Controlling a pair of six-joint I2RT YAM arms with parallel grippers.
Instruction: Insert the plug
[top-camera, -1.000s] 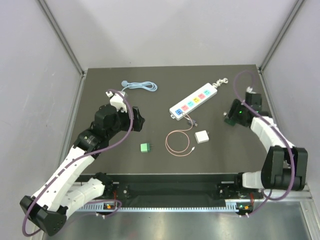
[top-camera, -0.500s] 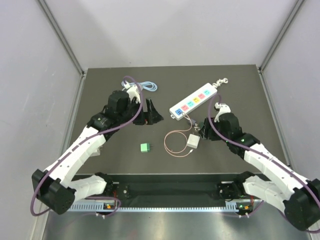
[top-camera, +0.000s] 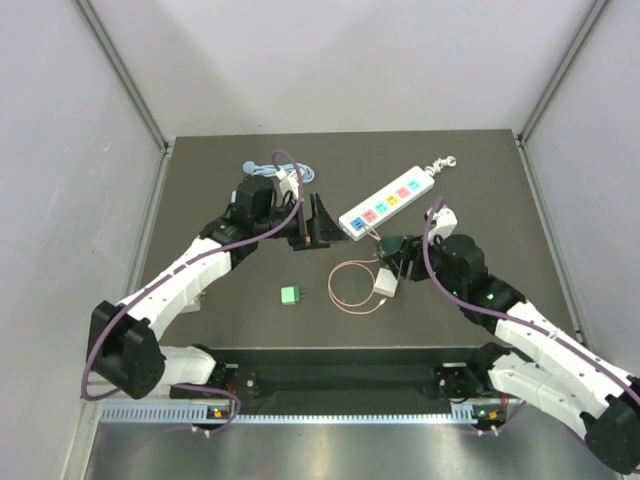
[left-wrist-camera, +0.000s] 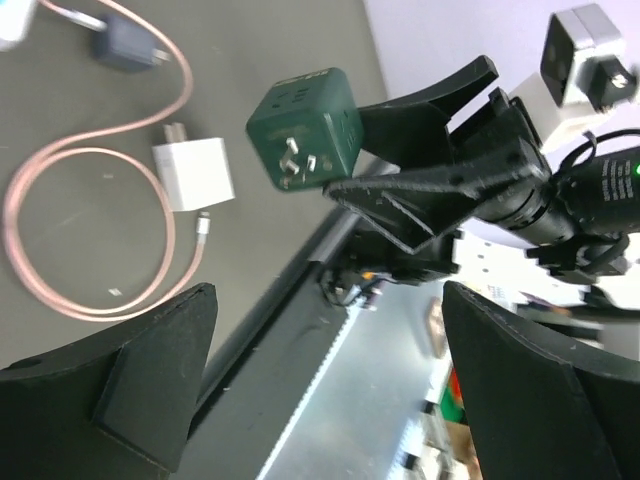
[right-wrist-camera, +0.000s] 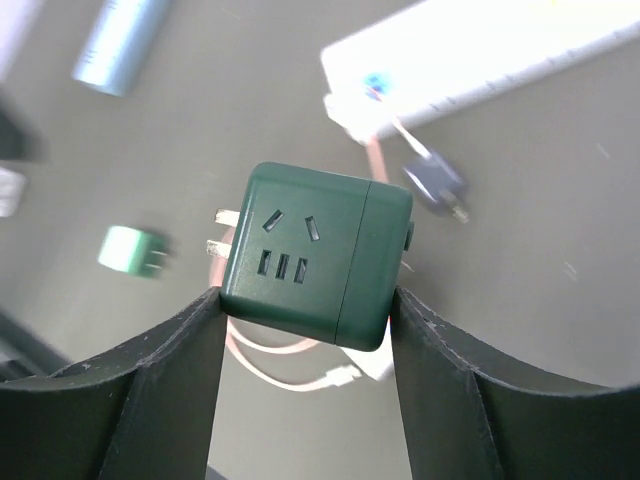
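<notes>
My right gripper (top-camera: 395, 250) is shut on a dark green cube plug (top-camera: 392, 243), held above the table just below the left end of the white power strip (top-camera: 388, 202). In the right wrist view the cube (right-wrist-camera: 315, 255) sits between my fingers (right-wrist-camera: 180, 370), its prongs pointing left, with the strip (right-wrist-camera: 480, 60) beyond. My left gripper (top-camera: 316, 224) is open and empty just left of the strip's end. The left wrist view shows the cube (left-wrist-camera: 305, 130) ahead of my wide-open left gripper (left-wrist-camera: 330, 380).
A white charger (top-camera: 386, 286) with a pink coiled cable (top-camera: 352, 287) lies under the right gripper. A small light green plug (top-camera: 291, 295) lies to the left. A blue cable (top-camera: 292, 170) lies at the back left. A small dark plug (right-wrist-camera: 435, 185) lies by the strip.
My right arm swung from the table's right edge to the middle, carrying the dark green cube. My left arm reached right, up to the strip's left end.
</notes>
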